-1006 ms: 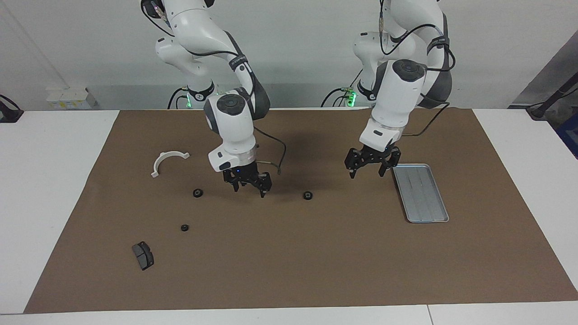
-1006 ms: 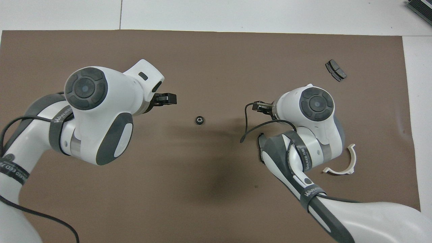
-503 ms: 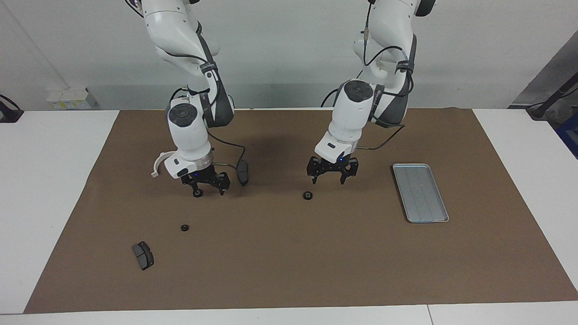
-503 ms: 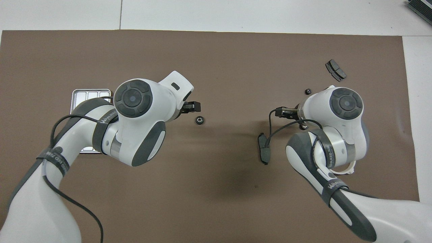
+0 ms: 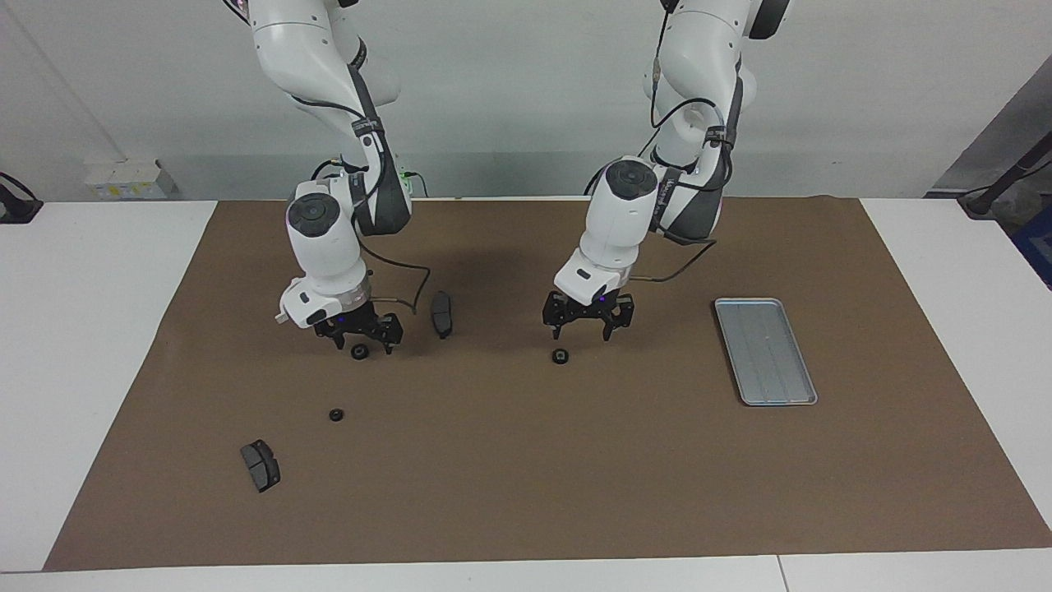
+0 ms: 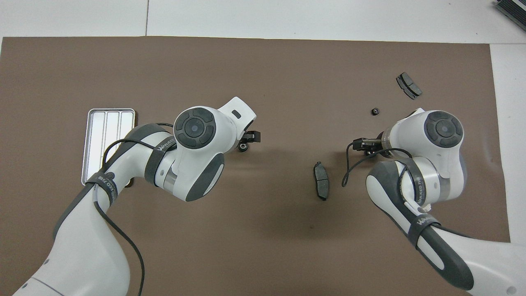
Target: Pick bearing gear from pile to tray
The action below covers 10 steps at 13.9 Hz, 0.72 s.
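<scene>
On the brown mat, the right gripper is seen lowered around a small black gear, its fingers spread either side of it, whether gripping cannot be told. The left gripper is held open just above a second gear. The empty tray is placed toward the left arm's end, and a third gear is seen near a brake pad.

The right arm hides the white bracket overhead; the left arm covers part of the tray.
</scene>
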### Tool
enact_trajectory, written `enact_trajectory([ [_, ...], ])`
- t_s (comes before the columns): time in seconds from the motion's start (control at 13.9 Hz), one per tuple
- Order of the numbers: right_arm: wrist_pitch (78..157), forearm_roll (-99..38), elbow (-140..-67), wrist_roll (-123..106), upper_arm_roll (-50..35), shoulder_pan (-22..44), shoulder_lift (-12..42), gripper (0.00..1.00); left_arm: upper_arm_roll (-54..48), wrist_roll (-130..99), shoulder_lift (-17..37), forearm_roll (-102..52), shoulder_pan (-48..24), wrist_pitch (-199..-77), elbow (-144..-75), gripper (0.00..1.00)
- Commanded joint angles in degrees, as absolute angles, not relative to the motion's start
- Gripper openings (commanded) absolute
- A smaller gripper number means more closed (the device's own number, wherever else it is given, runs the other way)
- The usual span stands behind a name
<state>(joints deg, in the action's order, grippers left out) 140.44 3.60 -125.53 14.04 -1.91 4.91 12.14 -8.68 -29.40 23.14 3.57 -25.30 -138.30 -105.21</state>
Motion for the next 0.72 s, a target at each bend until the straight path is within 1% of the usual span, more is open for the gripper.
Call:
enact_trajectory([
  [0.0, 141.7, 3.3, -126.8, 13.1, -2.5, 4.4, 11.5, 0.47, -7.7, -30.2, 25.0, 5.2, -26.7, -140.1, -104.2, 1.00],
  [0.14, 141.7, 3.3, -126.8, 13.2, -2.5, 4.5, 11.5, 0.25, -7.7, -30.1, 25.2, 5.9, -27.2, -140.4, -104.2, 1.00],
  [0.22, 141.8, 3.3, -126.7, 13.2, -2.4, 4.5, 11.5, 0.20, -7.7, -30.1, 25.3, 6.9, -27.2, -140.4, -104.2, 1.00],
  [0.43, 141.9, 3.3, -126.7, 13.2, -2.5, 4.4, 11.5, 0.20, -7.8, -29.9, 25.6, 8.2, -27.2, -141.3, -104.3, 1.00],
  [0.57, 141.9, 3.3, -126.4, 13.3, -2.5, 4.3, 11.6, 0.14, -7.8, -29.7, 25.9, 8.3, -27.3, -141.8, -104.5, 1.00],
  [0.65, 141.8, 3.3, -126.0, 13.4, -2.5, 4.4, 11.4, 0.08, -7.8, -29.7, 25.9, 8.8, -27.3, -141.8, -104.7, 1.00],
])
